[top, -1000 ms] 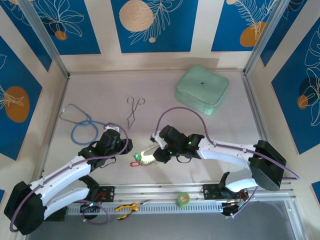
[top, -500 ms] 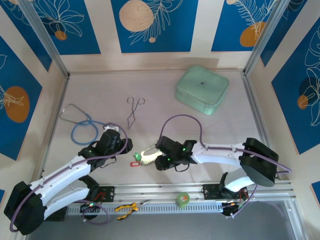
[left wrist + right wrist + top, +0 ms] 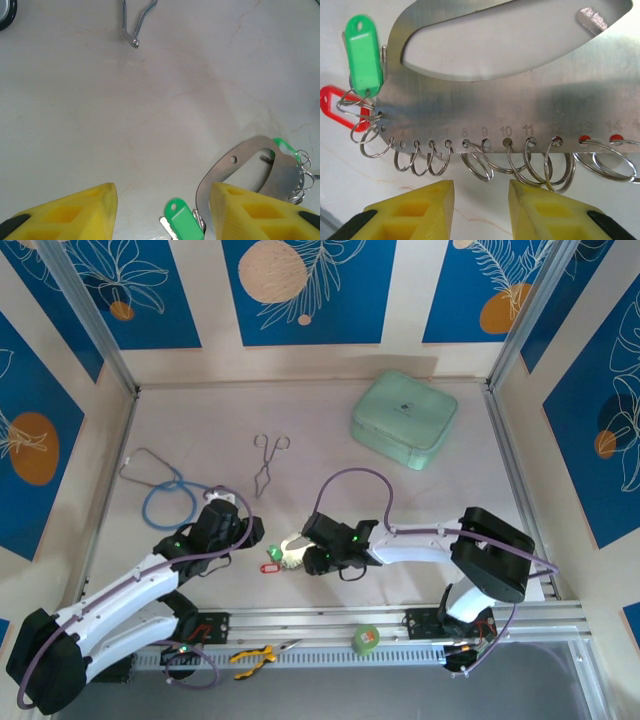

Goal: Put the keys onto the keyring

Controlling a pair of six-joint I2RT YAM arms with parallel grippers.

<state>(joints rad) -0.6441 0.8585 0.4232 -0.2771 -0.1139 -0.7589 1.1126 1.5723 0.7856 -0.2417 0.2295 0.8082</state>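
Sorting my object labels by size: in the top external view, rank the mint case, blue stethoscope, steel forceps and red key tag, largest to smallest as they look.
1. mint case
2. blue stethoscope, judged by its spread
3. steel forceps
4. red key tag

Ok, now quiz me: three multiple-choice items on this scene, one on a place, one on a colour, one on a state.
1. Where on the table does the mint case lie? A far right; B near left; C on the stethoscope.
2. What colour is the tag beside the green tag? A blue; B red; C black.
3. How is the right gripper? A shut on the forceps; B shut on the stethoscope; C open.

Answers: 1 A, it sits by the back right corner in the top view. 2 B, a red tag lies just beside it. 3 C, its yellow fingers stand apart.
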